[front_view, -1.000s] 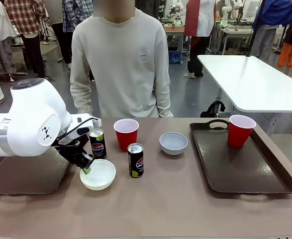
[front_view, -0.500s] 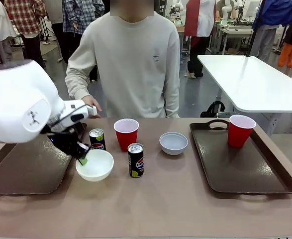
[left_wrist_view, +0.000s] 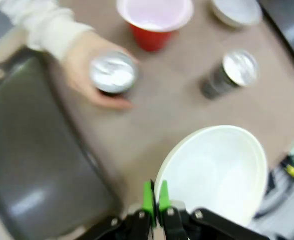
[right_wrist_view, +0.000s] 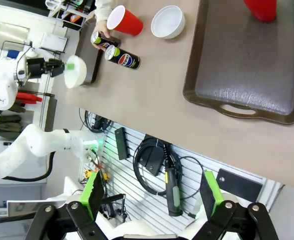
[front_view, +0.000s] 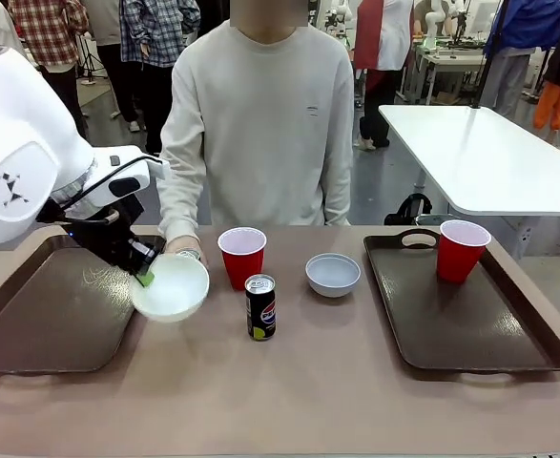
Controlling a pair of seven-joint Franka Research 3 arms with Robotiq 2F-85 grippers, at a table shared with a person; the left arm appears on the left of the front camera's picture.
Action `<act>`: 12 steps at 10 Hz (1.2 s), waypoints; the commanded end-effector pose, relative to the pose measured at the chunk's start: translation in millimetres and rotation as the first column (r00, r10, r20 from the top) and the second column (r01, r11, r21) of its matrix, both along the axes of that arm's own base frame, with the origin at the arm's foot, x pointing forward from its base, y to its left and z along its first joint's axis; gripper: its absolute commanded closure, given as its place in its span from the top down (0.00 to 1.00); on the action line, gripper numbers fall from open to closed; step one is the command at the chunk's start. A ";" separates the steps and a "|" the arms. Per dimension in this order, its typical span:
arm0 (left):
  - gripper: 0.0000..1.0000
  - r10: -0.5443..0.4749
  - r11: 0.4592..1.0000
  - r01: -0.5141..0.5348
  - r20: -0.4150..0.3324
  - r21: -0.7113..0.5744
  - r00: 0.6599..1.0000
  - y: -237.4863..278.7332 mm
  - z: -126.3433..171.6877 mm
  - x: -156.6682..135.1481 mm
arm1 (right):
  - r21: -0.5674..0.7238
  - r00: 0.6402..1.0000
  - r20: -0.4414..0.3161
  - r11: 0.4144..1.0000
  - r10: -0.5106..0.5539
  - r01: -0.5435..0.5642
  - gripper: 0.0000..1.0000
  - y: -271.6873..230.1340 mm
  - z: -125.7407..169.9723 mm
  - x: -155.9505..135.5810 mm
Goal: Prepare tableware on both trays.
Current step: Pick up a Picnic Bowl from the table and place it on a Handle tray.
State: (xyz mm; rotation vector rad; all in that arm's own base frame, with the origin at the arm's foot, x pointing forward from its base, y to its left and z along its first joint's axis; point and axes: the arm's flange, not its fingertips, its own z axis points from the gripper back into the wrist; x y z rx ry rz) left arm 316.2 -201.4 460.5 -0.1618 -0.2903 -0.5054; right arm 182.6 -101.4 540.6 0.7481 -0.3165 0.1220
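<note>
My left gripper (front_view: 144, 276) is shut on the rim of the white bowl (front_view: 172, 287), holding it tilted in the air over the right rim of the left tray (front_view: 41, 315). In the left wrist view the green fingertips (left_wrist_view: 149, 194) pinch the bowl's (left_wrist_view: 214, 175) edge. A person's hand (left_wrist_view: 89, 70) grips one soda can (left_wrist_view: 112, 74) beside that tray. The other can (front_view: 259, 307), a red cup (front_view: 242, 256) and the greyish-white bowl (front_view: 333, 274) stand mid-table. The second red cup (front_view: 462, 250) stands on the right tray (front_view: 470, 324). My right gripper (right_wrist_view: 152, 192) hangs open, high off the table's near edge.
The person stands at the far side of the table, one arm reaching in behind the lifted bowl. The left tray's (left_wrist_view: 31, 165) floor is bare. A white table (front_view: 489, 153) and other people are in the background.
My left gripper has lifted the white bowl off the table and carried it left and up to the left tray's rim. The person's hand has come in and taken hold of the can.
</note>
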 end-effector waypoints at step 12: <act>0.04 -0.236 0.971 0.230 -0.135 -0.062 0.962 38.2 74.9 -104.2 | 0.005 1.000 -0.007 1.000 -0.001 0.001 1.00 -0.1 -0.7 0.1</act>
